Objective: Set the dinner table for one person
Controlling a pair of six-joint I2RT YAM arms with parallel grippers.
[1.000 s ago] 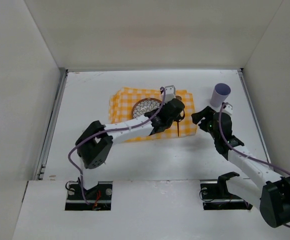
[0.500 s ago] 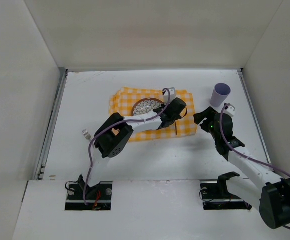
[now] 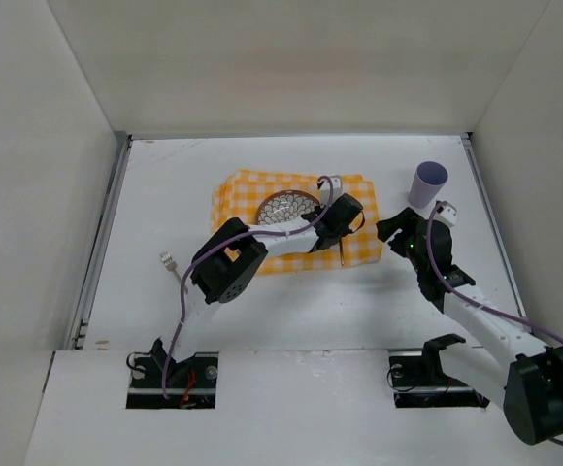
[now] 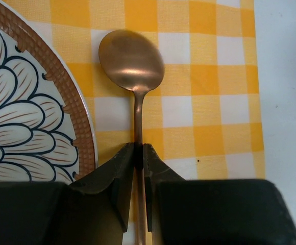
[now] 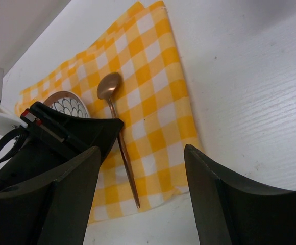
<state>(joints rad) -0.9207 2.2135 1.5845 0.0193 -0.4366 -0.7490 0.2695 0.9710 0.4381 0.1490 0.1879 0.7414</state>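
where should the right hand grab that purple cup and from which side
Take the purple cup by its side wall around mid-height, squeezing across its width. It stands upright, mouth up, on the dinner table beside the checked cloth, so a level approach from the near side, where the open right hand is, looks best.

White desk (image 3: 165, 184), grey rails (image 3: 102, 233) left and right. Directly on it: checked cloth (image 3: 235, 191) mid-desk, purple cup (image 3: 427, 184) upright by the right rail, small white bit (image 3: 166, 259) near the left edge.
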